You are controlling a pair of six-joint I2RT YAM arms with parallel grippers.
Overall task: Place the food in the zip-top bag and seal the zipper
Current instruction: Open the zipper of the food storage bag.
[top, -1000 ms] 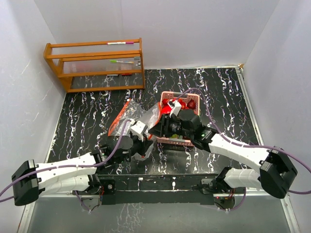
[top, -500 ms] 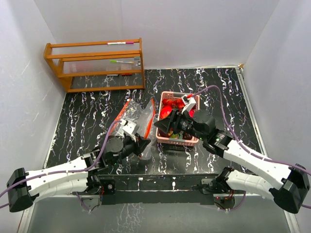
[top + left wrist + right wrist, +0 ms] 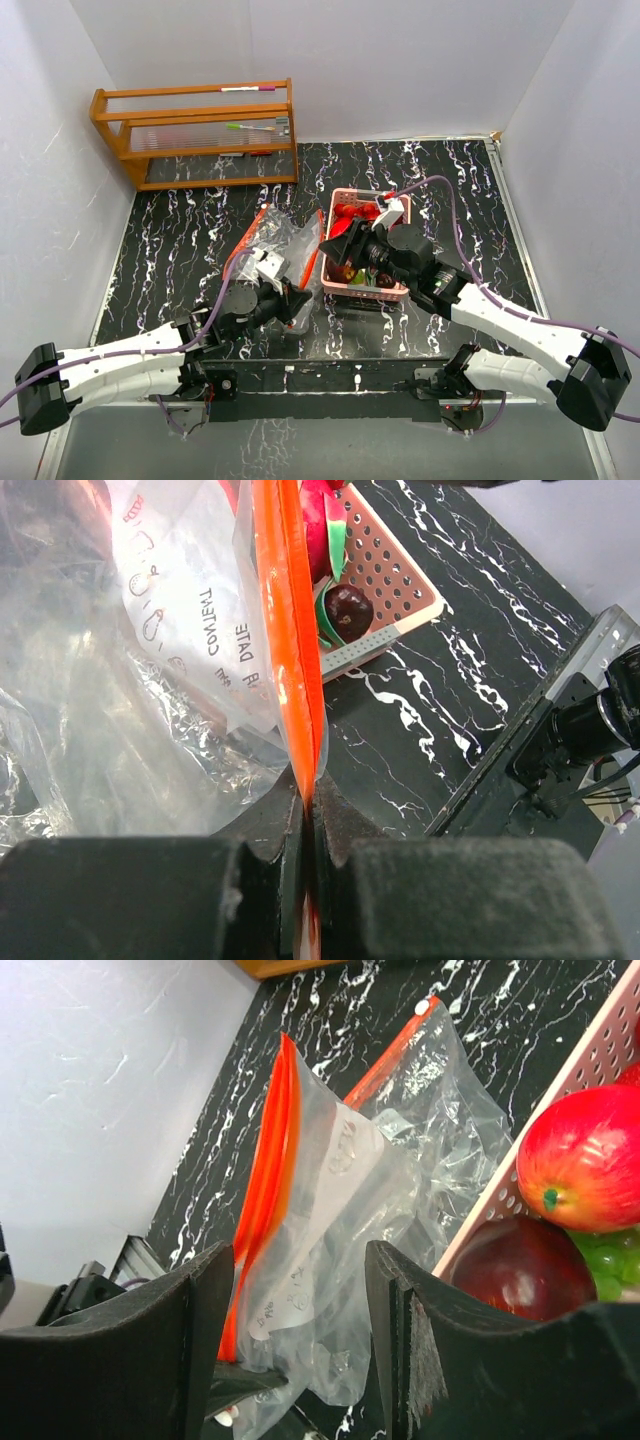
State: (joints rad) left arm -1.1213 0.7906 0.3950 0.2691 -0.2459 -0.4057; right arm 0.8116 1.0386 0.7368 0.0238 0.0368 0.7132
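The left gripper sits nearest, its two pads pressed together on the orange zipper strip at the near corner of the bag. The bag is clear, crumpled plastic that rises from the gripper and leans away over the black, white-veined table. Through the plastic, the left wrist view shows black print upside down and reversed: "DATE", and beside it a word that looks like "CONTENT". Red letters higher up are too blurred to read.

Just past the bag's right side is the right gripper, with its fingers spread apart and nothing between them. It hangs over the left rim of the pink basket, facing the bag.

All the food that can be seen lies in the basket: a red apple, a dark red round fruit, green grapes and a pink fruit with a green and white edge against the near wall.

A wooden rack stands at the far left by the back wall. It holds a pink-tipped pen and a green marker, and any writing on them is too small to read.
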